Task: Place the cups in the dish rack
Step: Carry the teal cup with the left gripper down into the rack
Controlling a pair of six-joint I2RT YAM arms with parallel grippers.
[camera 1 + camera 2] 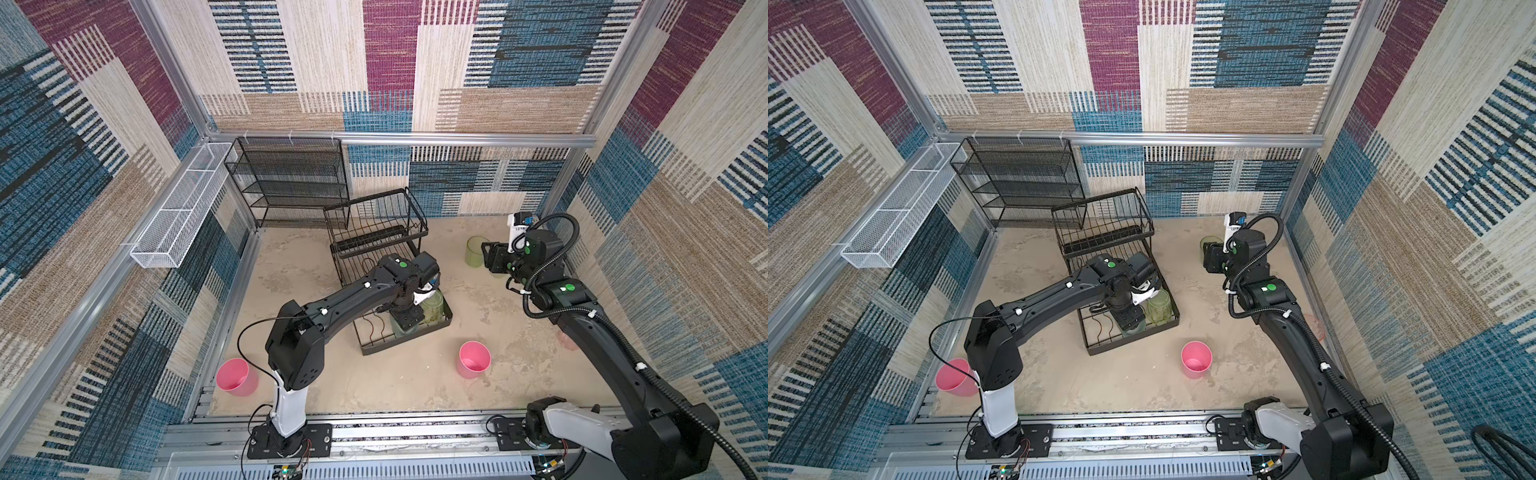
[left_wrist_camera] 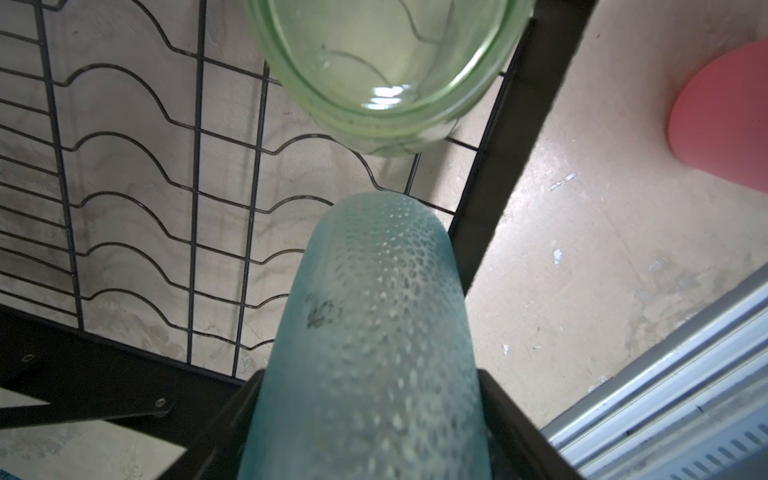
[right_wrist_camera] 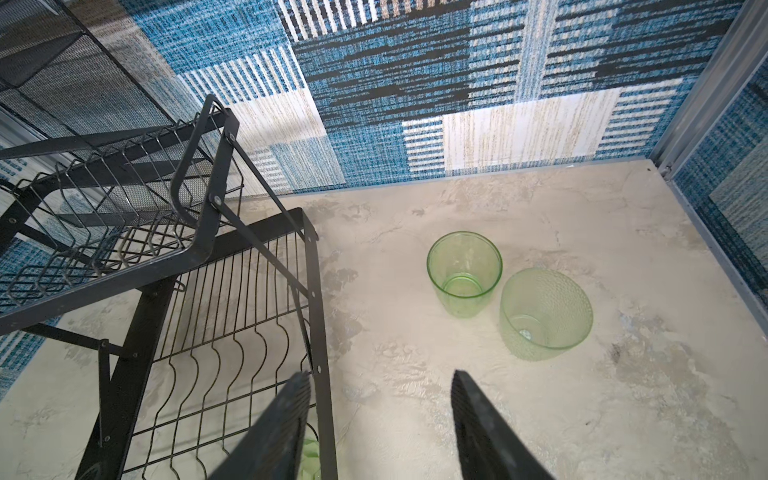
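The pale teal cup [image 2: 365, 324], dimpled on its surface, is clamped between the black fingers [image 2: 511, 415] of the left gripper [image 2: 370, 376]. It is held over the lower tier of the dish rack [image 1: 374, 245], near that tier's front right corner; whether it rests on the wavy wires cannot be told. Just beside it, in the same tier, a translucent yellow-green cup [image 1: 432, 309] is set against the rack's side frame. Two more are found on the table [image 1: 374, 386] to the right of the rack — a smooth green tumbler [image 3: 464, 274] and a dimpled green tumbler [image 3: 545, 311], both upright and just beside each other. The right gripper [image 3: 379, 374] is poised near them, its jaws parted with nothing between them. Nearer the front, a solid pink cup [image 1: 473, 359] is seen upright in the open, well apart from the rack, and a second pink cup [image 1: 237, 376] is placed at the table's front left corner, near the left arm's base. A translucent reddish-pink cup [image 1: 1314, 326] is partly hidden behind the right arm. At the back left, a black mesh shelf unit [image 1: 291, 178] and a white mesh trough [image 1: 178, 208] are set along the walls.
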